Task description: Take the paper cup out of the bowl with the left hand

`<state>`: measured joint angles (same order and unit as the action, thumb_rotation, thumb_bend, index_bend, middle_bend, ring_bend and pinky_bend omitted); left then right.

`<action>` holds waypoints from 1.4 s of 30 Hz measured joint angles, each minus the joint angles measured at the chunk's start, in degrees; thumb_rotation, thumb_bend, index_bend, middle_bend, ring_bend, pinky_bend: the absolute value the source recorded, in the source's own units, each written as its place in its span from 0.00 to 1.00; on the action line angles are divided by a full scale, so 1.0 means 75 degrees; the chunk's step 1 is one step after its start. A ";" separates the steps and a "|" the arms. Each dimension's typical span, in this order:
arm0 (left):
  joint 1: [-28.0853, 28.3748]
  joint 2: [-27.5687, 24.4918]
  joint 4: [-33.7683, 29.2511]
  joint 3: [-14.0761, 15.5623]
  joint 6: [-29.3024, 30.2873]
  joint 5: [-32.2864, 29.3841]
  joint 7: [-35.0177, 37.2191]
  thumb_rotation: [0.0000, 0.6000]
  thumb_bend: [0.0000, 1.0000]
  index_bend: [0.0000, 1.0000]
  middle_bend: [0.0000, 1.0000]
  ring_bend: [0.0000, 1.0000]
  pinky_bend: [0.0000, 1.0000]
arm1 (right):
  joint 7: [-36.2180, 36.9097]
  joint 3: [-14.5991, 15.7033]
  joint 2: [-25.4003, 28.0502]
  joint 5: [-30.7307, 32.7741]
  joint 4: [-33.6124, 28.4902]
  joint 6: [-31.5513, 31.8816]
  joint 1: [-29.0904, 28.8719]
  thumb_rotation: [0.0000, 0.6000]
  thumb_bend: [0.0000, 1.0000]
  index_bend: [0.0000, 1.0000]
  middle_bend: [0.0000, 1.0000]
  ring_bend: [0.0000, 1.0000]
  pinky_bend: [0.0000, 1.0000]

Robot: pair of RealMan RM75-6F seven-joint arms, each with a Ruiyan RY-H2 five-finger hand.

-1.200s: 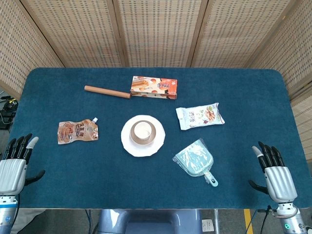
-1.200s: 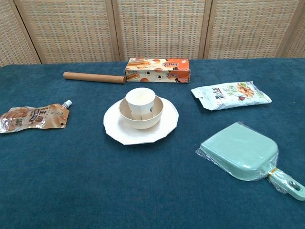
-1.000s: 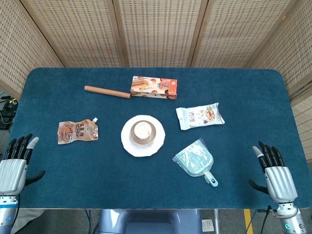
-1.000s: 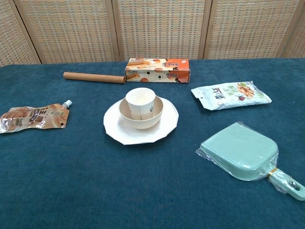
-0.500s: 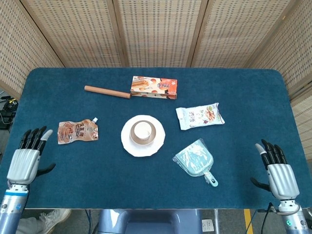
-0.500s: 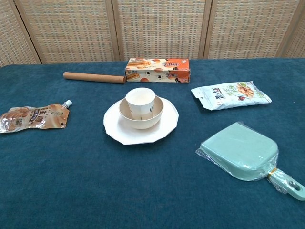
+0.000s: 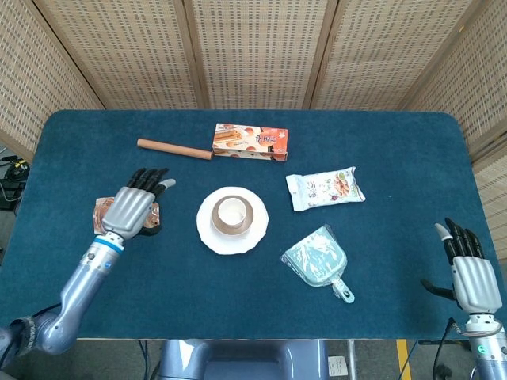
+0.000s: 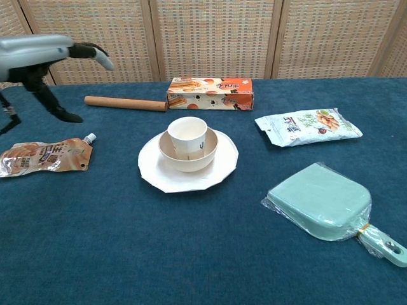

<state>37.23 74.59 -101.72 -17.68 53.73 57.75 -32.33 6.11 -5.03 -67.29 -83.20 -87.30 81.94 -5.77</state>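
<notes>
My left hand (image 7: 135, 207) hovers empty, fingers spread, left of the paper cup (image 8: 187, 136) standing in the bowl (image 8: 205, 156). Gripping too hard could crush it or drag the bowl.

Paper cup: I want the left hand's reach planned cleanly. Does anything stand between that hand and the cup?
Nothing visible does. The left hand hovers over the brown pouch, fingers apart; bare cloth separates it from the paper cup upright in the bowl.
</notes>
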 measured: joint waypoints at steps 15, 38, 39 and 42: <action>0.2468 0.1689 0.1569 0.0000 -0.0676 -0.2730 -0.1566 1.00 0.20 0.15 0.00 0.00 0.00 | 0.0695 -0.0271 0.0093 0.0551 0.0439 -0.0334 -0.0053 1.00 0.13 0.00 0.00 0.00 0.00; 0.3793 0.2518 0.2506 0.0455 -0.0646 -0.3835 -0.1457 1.00 0.34 0.42 0.00 0.00 0.00 | 0.0962 -0.0343 0.0169 0.0529 0.0505 -0.0116 0.0068 1.00 0.13 0.00 0.00 0.00 0.00; 0.3765 0.2442 0.2416 0.0457 -0.0602 -0.3765 -0.1382 1.00 0.34 0.42 0.00 0.00 0.00 | 0.0958 -0.0344 0.0169 0.0528 0.0504 -0.0112 0.0070 1.00 0.13 0.00 0.00 0.00 0.00; 0.3684 0.2226 0.2168 0.0445 -0.0488 -0.3585 -0.1213 1.00 0.34 0.41 0.00 0.00 0.00 | 0.0936 -0.0351 0.0167 0.0519 0.0499 -0.0075 0.0078 1.00 0.13 0.00 0.00 0.00 0.00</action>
<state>64.86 91.29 -85.46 -14.34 50.07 30.86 -41.42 13.13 -7.66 -66.04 -79.30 -83.56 81.37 -5.19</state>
